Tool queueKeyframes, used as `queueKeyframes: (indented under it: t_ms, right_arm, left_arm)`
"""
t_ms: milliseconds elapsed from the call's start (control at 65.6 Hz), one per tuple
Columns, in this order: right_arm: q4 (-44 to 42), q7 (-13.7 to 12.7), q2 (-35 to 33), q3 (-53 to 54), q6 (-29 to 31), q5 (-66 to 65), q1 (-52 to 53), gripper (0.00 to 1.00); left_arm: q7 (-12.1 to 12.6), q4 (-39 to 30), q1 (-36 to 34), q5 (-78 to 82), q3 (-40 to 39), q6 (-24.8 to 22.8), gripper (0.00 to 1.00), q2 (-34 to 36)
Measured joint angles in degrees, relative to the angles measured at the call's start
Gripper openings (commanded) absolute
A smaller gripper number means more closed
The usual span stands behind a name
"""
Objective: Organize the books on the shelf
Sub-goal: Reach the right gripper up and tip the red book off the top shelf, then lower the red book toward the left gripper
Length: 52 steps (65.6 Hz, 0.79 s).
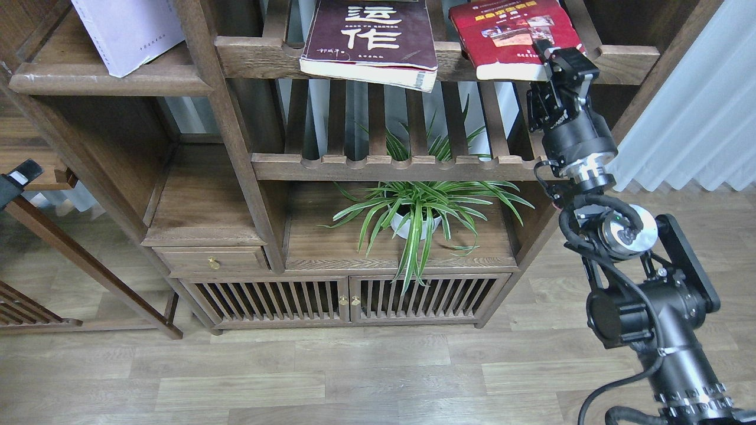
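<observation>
Reaching our right pincer (552, 56) up to the near right corner of the red book (509, 36) on the slatted rack (378, 56).

We cannot tell how far the fingers are parted or whether they have hold of the cover; they sit dark against its edge. Well to the pincer's left lies the maroon book (371, 41), jutting over the rail, and farther left the lavender-white book (127, 29) stands tilted on the solid shelf (106, 82). We should be sure of our bite on the near edge, lift level, and clear the rail before swinging left.
</observation>
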Motion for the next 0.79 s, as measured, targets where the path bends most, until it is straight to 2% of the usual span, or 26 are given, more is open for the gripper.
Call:
queueKeyframes:
  t_ms: [442, 793]
  right_arm:
    - [2.2, -0.4, 0.5, -4.5, 20.2, 1.2, -21.0, 0.04]
    - [2.1, -1.4, 5.7, -9.1, 21.9, -4.1, -32.0, 0.04]
  left_arm:
    - [0.0, -1.1, 1.4, -5.6, 3.0, 0.0, 1.00, -3.4]
    - [-0.2, -1.4, 5.8, -8.1, 8.6, 0.0, 1.00, -13.6]
